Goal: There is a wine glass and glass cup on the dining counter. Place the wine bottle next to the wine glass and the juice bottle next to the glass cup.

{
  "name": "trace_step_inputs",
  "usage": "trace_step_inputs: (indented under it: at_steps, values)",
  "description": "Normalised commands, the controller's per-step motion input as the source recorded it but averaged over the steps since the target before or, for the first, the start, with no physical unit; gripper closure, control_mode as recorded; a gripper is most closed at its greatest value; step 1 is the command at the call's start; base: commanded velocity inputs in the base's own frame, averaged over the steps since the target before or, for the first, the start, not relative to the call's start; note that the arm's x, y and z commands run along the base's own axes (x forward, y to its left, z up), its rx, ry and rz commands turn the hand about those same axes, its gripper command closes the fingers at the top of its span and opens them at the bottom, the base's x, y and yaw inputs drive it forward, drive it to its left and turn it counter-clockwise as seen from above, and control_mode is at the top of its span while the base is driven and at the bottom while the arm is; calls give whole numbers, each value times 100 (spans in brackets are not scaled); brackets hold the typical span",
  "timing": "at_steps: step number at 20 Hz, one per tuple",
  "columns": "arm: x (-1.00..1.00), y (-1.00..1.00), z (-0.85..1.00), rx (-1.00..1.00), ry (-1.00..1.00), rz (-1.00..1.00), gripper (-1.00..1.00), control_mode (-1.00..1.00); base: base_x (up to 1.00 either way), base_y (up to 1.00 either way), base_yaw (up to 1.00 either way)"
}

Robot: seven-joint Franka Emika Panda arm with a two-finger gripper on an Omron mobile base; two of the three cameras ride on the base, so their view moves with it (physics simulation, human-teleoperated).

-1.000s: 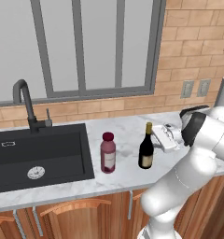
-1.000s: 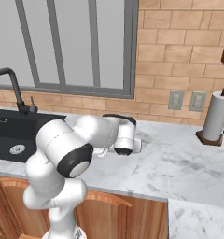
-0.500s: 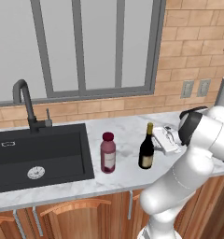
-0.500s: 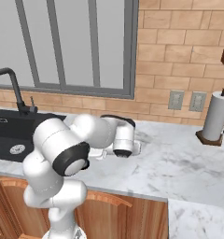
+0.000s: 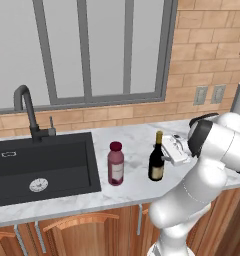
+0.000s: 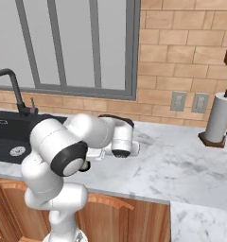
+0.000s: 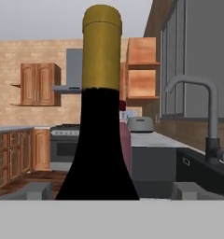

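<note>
In your left base view, start at the far left: the black faucet (image 5: 28,111) rises at the back of the black sink (image 5: 42,165), which is set into the marble counter (image 5: 137,187). Just right of the sink you have the juice bottle (image 5: 115,163), upright on the counter, maroon cap on top. To its right, near but apart, stands the wine bottle (image 5: 156,157), also upright, gold top showing. Right beside that bottle's neck sits your end effector (image 5: 173,150), level with the upper half of the bottle and reaching in from the right on the white arm. You cannot tell from this side whether its fingers touch the glass.

In your hand view, the wine bottle (image 7: 102,107) stands dead centre and very close, its gold top and dark shoulders rising between the two finger tips (image 7: 35,190) at the bottom corners. The fingers sit wide on either side of the bottle, spread and not pressing on it. A sliver of the juice bottle (image 7: 125,140) peeks out behind it, and the faucet (image 7: 205,112) stands at the right.

In your right base view, the arm hides the juice bottle and all but the base of the wine bottle; a paper towel roll (image 6: 218,117) stands far right on the counter.
</note>
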Motion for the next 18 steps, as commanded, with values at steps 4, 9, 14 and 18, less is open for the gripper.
trace_step_inputs:
  at_steps: [4, 9, 14, 18]
  values:
    - [-2, 9, 4, 0, 4, 0, -100, -100, 0, 0, 0]
    - [-14, 4, 3, 0, 9, 0, -100, -100, 0, 0, 0]
    - [-7, 16, 1, 0, 19, 0, -100, -100, 0, 0, 0]
    - [-3, 32, 0, 0, 19, 0, -100, -100, 0, 0, 0]
